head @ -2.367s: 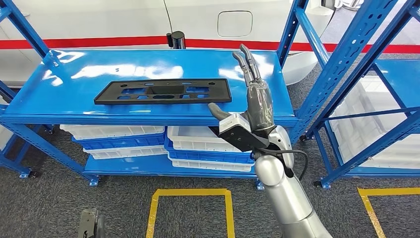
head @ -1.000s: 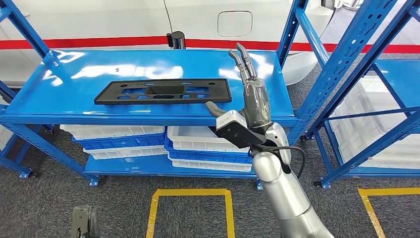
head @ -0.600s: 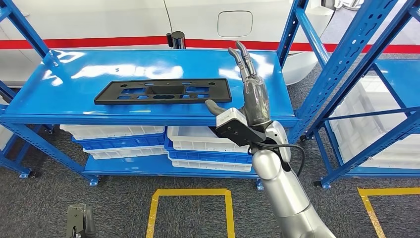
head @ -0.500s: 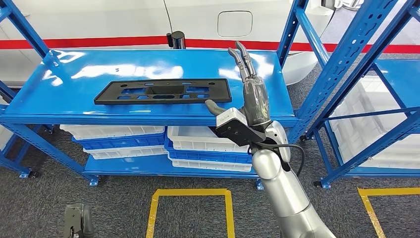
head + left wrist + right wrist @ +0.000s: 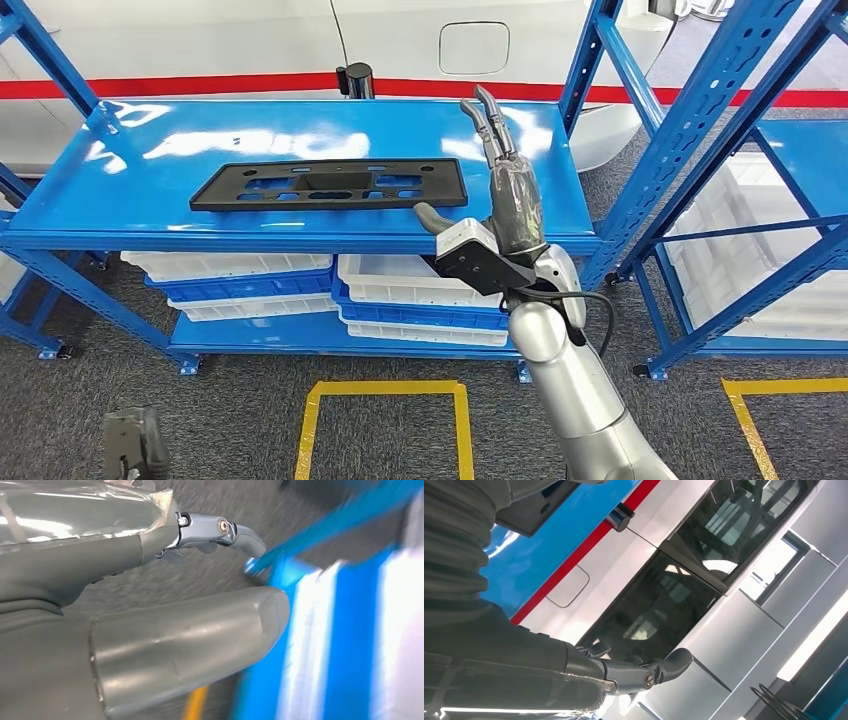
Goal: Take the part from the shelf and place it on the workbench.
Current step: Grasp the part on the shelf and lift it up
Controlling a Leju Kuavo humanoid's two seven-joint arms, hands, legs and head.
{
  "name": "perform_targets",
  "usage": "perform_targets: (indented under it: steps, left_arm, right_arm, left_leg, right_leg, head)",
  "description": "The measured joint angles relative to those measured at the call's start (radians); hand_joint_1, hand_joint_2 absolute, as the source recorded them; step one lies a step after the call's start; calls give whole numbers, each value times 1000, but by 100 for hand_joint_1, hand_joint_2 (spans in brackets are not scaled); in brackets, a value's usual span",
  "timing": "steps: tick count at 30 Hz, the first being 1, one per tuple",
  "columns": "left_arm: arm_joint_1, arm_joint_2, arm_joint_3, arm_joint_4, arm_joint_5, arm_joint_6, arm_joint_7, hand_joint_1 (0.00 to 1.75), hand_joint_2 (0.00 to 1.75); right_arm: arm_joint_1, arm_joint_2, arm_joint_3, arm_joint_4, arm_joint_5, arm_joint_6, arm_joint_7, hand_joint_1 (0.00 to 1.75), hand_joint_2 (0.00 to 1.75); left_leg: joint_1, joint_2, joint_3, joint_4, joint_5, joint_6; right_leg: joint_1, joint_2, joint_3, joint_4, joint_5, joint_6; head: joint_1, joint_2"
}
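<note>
Your flat black plastic panel with rectangular cut-outs (image 5: 330, 185) lies untouched on the glossy blue metal shelf top (image 5: 150, 205), near its front edge, so you are at the reach step with nothing grasped yet. The right hand (image 5: 497, 205) stands upright just beside the panel's right end, fingers extended and apart, thumb pointing toward the panel, holding nothing. The left hand (image 5: 130, 447) hangs low over the grey carpet, empty as far as you can judge. Next you likely need to bring the fingers over the panel's near right edge and get the thumb beneath it.
</note>
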Motion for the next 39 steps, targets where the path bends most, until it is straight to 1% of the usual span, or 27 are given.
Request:
perform_targets:
  steps: [3,5,8,11,18,25,28,32,36,39]
  left_arm:
    - [-10,31,-31,-100,120,16,-2,0,0]
    - [-23,55,-55,-165,159,26,-4,0,0]
    - [-44,82,-82,-241,172,45,-4,0,0]
    - [-57,98,-103,-294,172,61,-4,0,0]
    - [-71,122,-133,-364,179,81,-4,0,0]
    - [-78,135,-139,-376,180,79,-4,0,0]
    - [-76,132,-142,-374,179,41,-4,0,0]
    - [-67,115,-145,-341,183,-11,-4,0,0]
    - [-51,94,-170,-284,211,0,-4,0,0]
    - [-41,71,-182,-203,191,0,-4,0,0]
  right_arm:
    - [12,0,0,-2,7,0,0,0,175]
    - [17,0,-1,-3,13,0,0,0,175]
    - [22,1,-2,-9,21,0,1,0,175]
    - [27,2,-3,-19,30,0,5,0,175]
    - [42,1,-10,-38,37,1,15,0,175]
    - [43,2,-10,-38,39,6,13,0,175]
    - [42,3,-10,-38,35,8,9,0,175]
    - [42,7,-11,-38,30,11,-3,0,175]
    - [48,12,-16,-38,34,11,-4,0,175]
    - [69,17,-28,-46,38,3,6,0,175]
  left_leg:
    - [1,-1,0,0,0,0]
    - [1,-1,0,0,1,0]
    - [1,-1,0,0,1,-1]
    - [1,0,1,0,1,-1]
    - [0,0,1,0,1,-1]
    - [0,0,1,0,1,-1]
    - [0,0,1,0,1,-1]
    - [0,0,1,0,1,-1]
    - [-1,0,1,0,1,0]
    - [-1,-1,1,0,0,0]
  right_leg:
    - [0,0,0,0,0,0]
    - [1,0,0,0,0,0]
    - [1,0,1,1,0,0]
    - [1,0,1,1,0,0]
    - [0,0,1,1,0,0]
    - [0,0,1,1,0,0]
    - [0,0,1,1,0,0]
    - [0,0,1,1,0,0]
    - [0,0,1,0,0,0]
    - [-1,0,1,0,0,0]
  head:
    - [0,0]
    - [0,0]
    - [0,0]
    - [0,0]
    - [0,0]
    - [0,0]
    - [0,0]
    - [0,0]
    - [0,0]
    - [0,0]
